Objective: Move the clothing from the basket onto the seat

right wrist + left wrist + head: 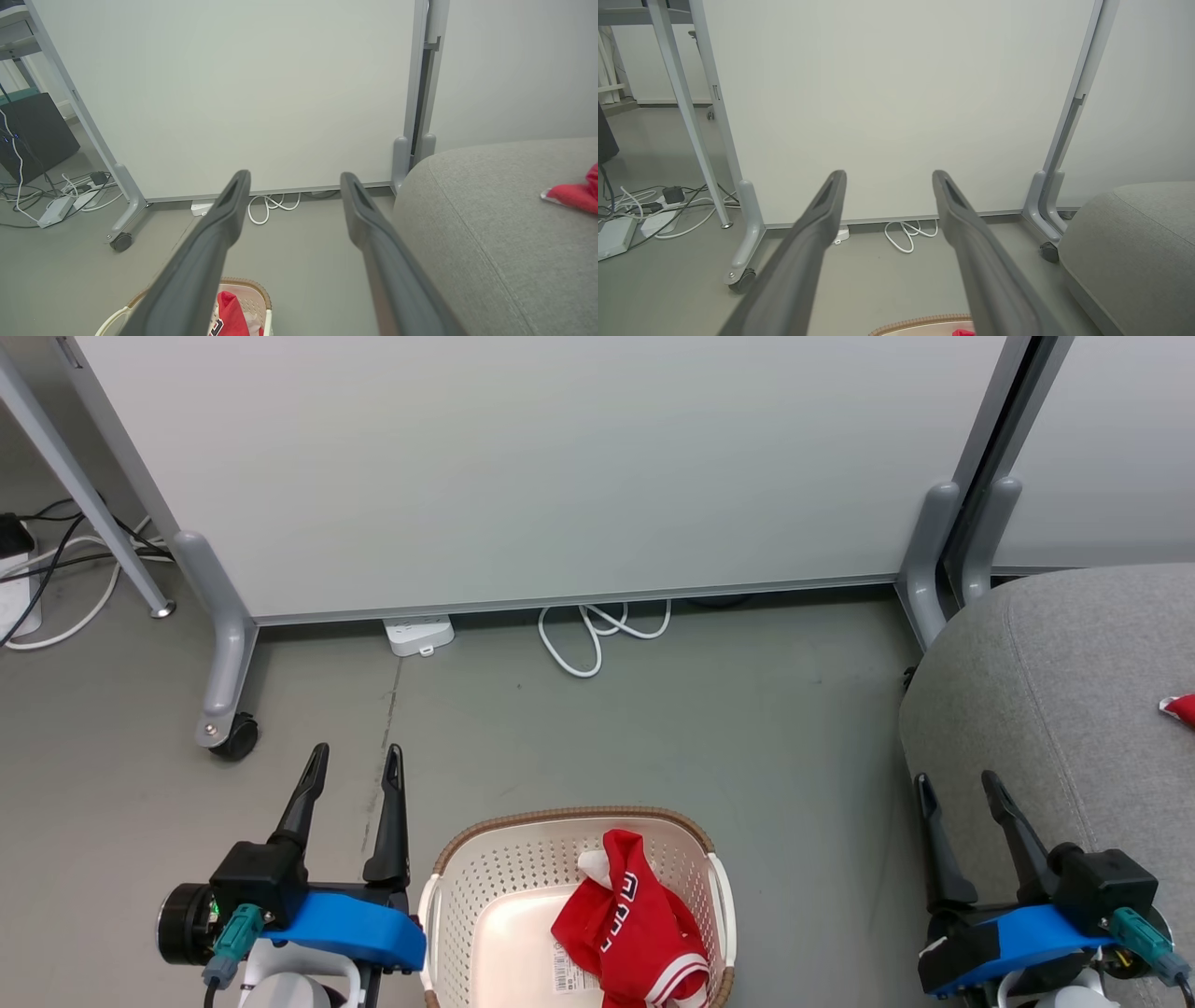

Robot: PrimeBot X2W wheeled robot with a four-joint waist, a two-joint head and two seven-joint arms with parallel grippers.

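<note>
The cream basket (485, 896) with a brown rim stands on the floor at the bottom middle of the head view. Red clothing (635, 924) with white trim lies crumpled in its right half. The grey seat (1074, 691) fills the right side, and a bit of red clothing (1181, 709) lies on it at the frame's edge. My left gripper (358, 758) hovers open and empty left of the basket. My right gripper (957, 784) is open and empty over the seat's near-left edge. The right wrist view shows the basket (252, 291), the seat (504, 219) and the red clothing (577, 191) on it.
A white partition panel (560, 467) on grey castor legs (224, 663) stands behind the basket. White cables (597, 635) and a socket block (418, 635) lie at its foot. More cables (56, 569) and a table leg (84, 495) are at the far left.
</note>
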